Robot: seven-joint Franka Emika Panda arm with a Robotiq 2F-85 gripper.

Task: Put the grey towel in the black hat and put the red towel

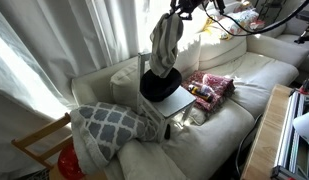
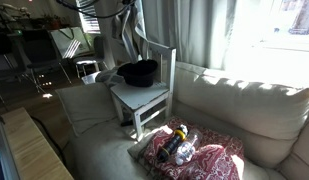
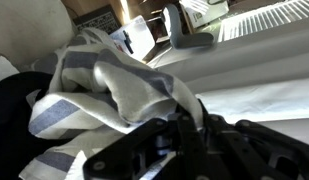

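Grey towel hanging over the hat, ready to go in.

The gripper (image 3: 179, 120) is pinched shut on the top edge of the grey towel (image 1: 164, 45). The cloth hangs at full length straight above the black hat (image 1: 159, 86), and I'd guess that held this way it can fold down into the hat as the arm lowers. The hat sits on the white chair (image 2: 144, 100), which stands on the cream sofa (image 1: 264, 65). The red towel (image 1: 212, 85) lies on the sofa at about three o'clock from the hat, apart from it, with a clear plastic bottle and a black-and-yellow object (image 2: 174, 145) on it. The fingertips are buried in cloth, both exterior views crop the gripper at the top, and I can't tell whether the towel's tip touches the hat.
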